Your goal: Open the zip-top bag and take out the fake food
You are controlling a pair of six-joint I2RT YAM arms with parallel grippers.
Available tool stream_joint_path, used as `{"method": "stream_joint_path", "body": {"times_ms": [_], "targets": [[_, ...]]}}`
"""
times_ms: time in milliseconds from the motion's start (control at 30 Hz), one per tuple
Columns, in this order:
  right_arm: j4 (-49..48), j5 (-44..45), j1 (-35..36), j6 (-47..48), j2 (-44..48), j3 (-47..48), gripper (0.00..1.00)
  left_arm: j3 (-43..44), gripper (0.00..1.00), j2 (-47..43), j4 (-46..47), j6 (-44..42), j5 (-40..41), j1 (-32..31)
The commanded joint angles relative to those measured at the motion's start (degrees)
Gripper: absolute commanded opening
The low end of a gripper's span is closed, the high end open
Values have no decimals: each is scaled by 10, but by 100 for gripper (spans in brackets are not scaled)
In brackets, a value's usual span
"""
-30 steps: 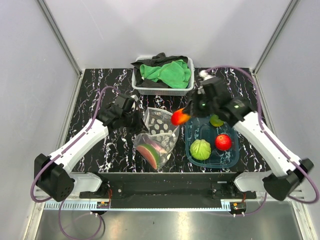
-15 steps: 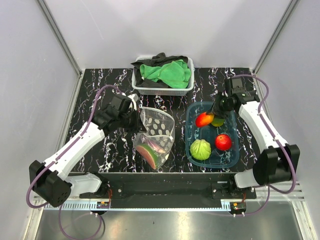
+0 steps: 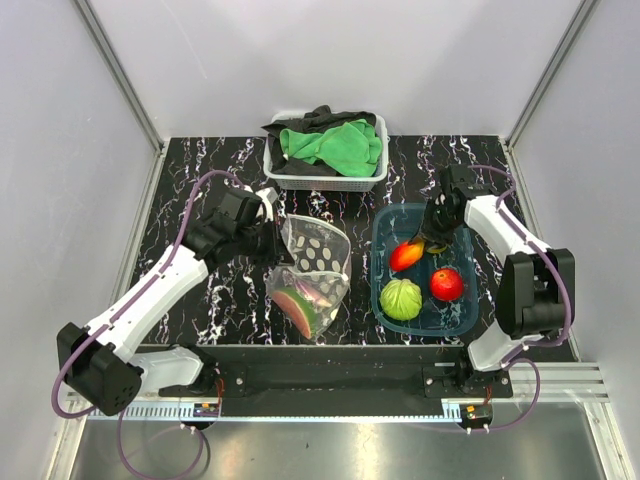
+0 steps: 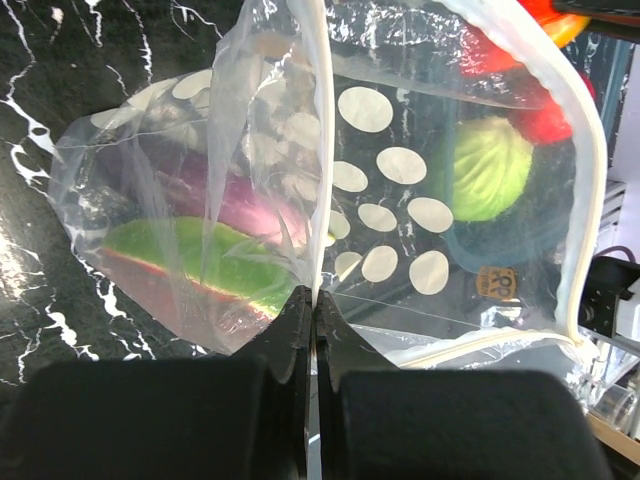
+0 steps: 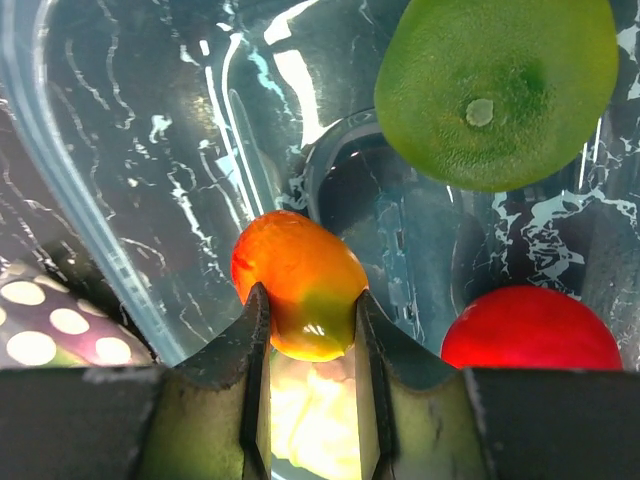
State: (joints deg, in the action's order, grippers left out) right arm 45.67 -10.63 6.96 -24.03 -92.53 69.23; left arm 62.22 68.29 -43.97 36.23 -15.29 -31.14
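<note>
Top view.
- Right gripper [image 3: 412,250]: fingers closed on an orange-red fruit [image 3: 405,256], held within the outline of the teal tub [image 3: 377,290], near its left wall.
- Left gripper [image 3: 275,246]: left of the tub, pinched shut on the rim of the zip-top bag [image 3: 318,262].
- The bag lies just left of the tub, mouth open, with a watermelon slice [image 3: 298,305] inside.
- In the tub: green leafy ball [image 3: 401,299], red round fruit [image 3: 446,284].
- White basket [image 3: 325,178] of cloths: behind the tub, to its left.

Left wrist view.
- Left gripper [image 4: 310,312]: jaws tight together, with the bag's [image 4: 385,215] white zip strip between them.
- Watermelon slice [image 4: 200,268] and a purple piece [image 4: 240,200] sit inside.
- Leafy ball [image 4: 490,180] shows through the plastic.

Right wrist view.
- Right gripper [image 5: 308,305]: both fingers pressed against the orange-red fruit [image 5: 298,275], above the tub floor.
- Tub wall [image 5: 60,190] is at left, with the dotted bag [image 5: 40,335] beyond it.
- A green fruit [image 5: 495,90] and the red fruit [image 5: 530,335] lie in the tub.
</note>
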Motion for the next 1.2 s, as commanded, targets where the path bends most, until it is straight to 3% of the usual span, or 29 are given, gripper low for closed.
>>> {"method": "stream_joint_path", "body": {"times_ms": [0, 67, 100, 233, 333, 467, 733, 767, 900, 1000, 1167], "targets": [[-15, -3, -1, 14, -18, 1, 15, 12, 0, -25, 24, 2, -35, 2], [-10, -1, -1, 20, -20, 2, 29, 12, 0, -28, 24, -3, -35, 3], [-9, 1, 0, 22, -16, 2, 42, 11, 0, -29, 24, -7, -37, 3], [6, 26, 0, 38, -11, 11, 68, 6, 0, -24, 23, -9, -41, 3], [21, 19, 0, 41, 9, 12, 78, 3, 0, -22, 24, -6, -52, 2], [31, 8, -1, 37, 42, 9, 86, 1, 0, -28, 25, -13, -48, 3], [86, 17, 1, 51, 116, 66, 93, 8, 0, -10, 25, -32, -52, 2], [94, 14, 2, 51, 119, 73, 99, 9, 0, -11, 25, -33, -52, 2], [115, 9, 17, 72, 133, 116, 100, -1, 0, -13, 25, -38, -51, 2], [136, 14, 41, 84, 132, 155, 100, -9, 0, -8, 26, -43, -56, 2], [123, -18, 145, 86, 119, 218, 100, -10, 0, -13, 27, -43, -62, 2]]}}
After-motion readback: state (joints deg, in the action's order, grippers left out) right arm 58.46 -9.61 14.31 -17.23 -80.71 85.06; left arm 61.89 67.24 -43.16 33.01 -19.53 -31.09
